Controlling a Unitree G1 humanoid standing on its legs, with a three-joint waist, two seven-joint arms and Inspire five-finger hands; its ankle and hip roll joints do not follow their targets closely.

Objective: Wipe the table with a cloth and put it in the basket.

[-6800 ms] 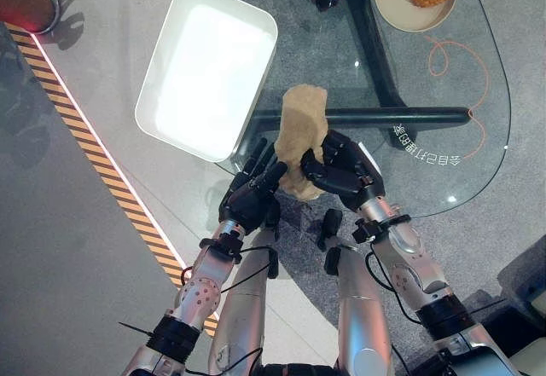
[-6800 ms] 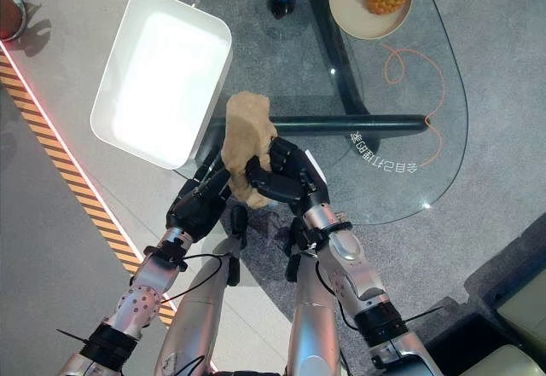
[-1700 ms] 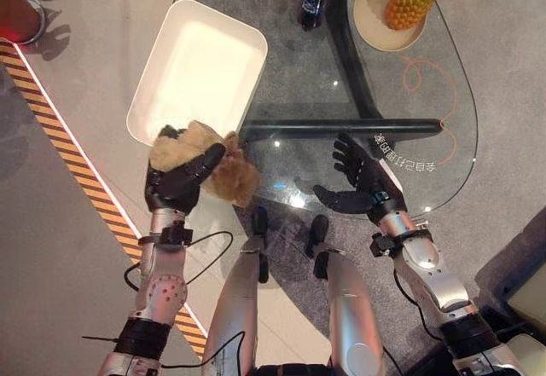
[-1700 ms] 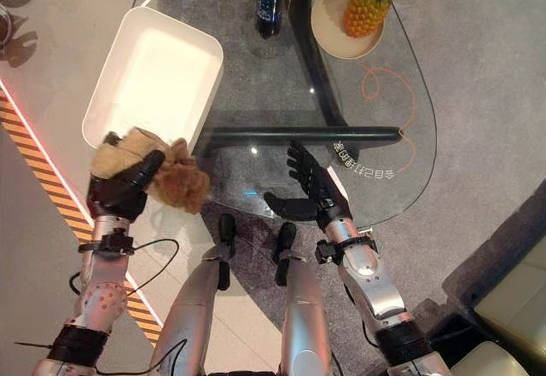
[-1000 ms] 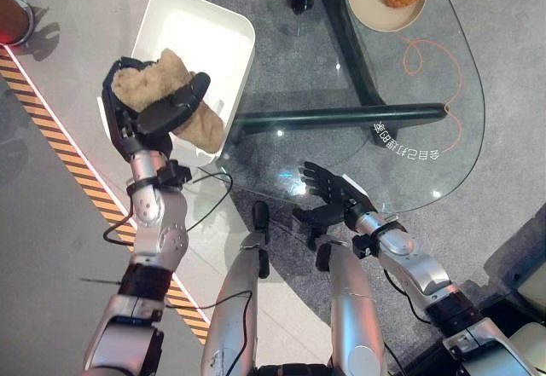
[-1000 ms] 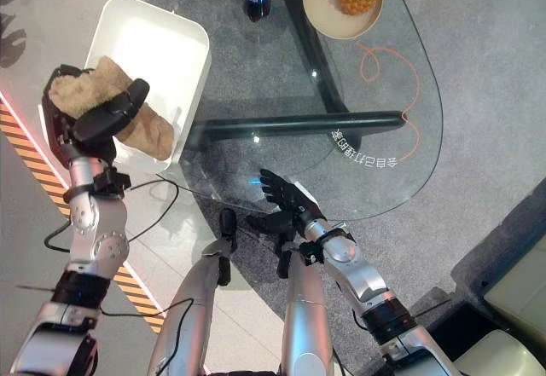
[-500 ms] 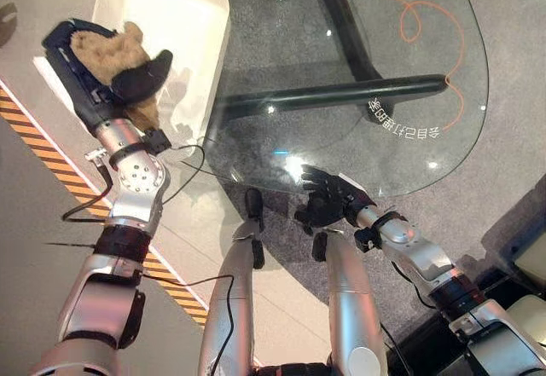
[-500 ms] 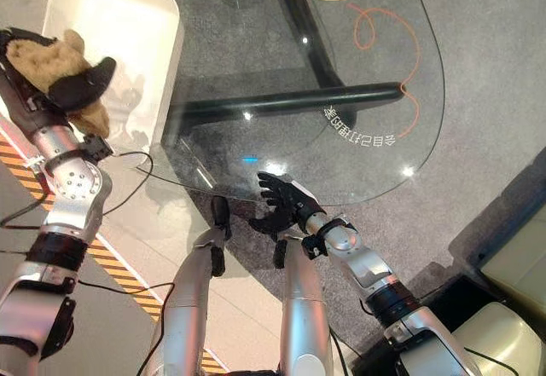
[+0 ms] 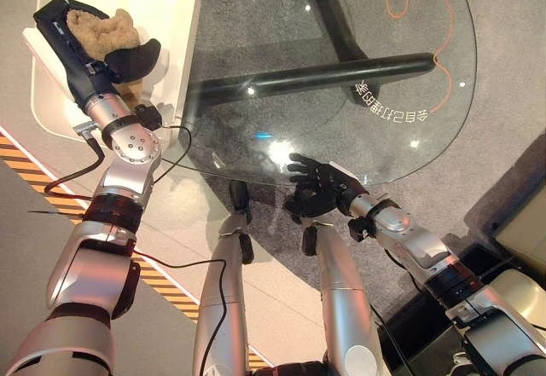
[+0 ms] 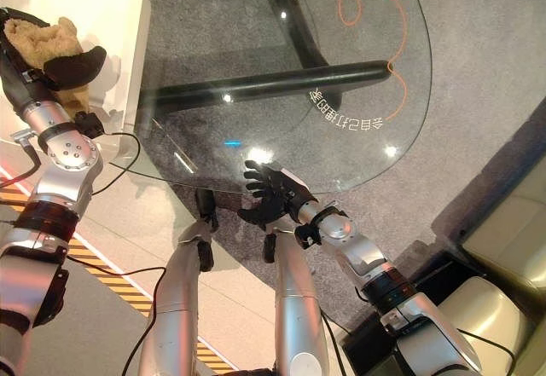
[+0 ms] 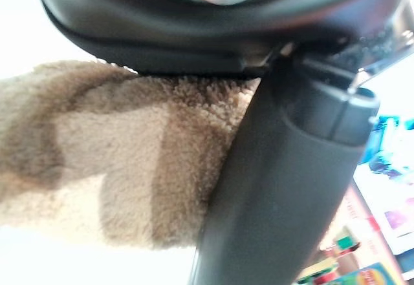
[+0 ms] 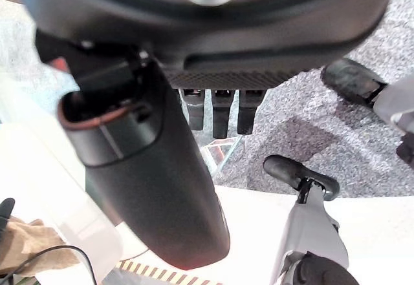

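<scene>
Glass desk (image 9: pixel 358 43) on grey carpet. Left robot hand (image 9: pixel 94 48) raised over white basket (image 9: pixel 175 18), clenched around tan cloth (image 9: pixel 95 31). Right robot hand (image 9: pixel 320 190) at desk's near edge, fingers relaxed, empty.

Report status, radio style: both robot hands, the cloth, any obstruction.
Left robot hand shut on cloth, over the white basket. Right robot hand open, empty, at the glass table's near edge. Nothing in the way.
</scene>
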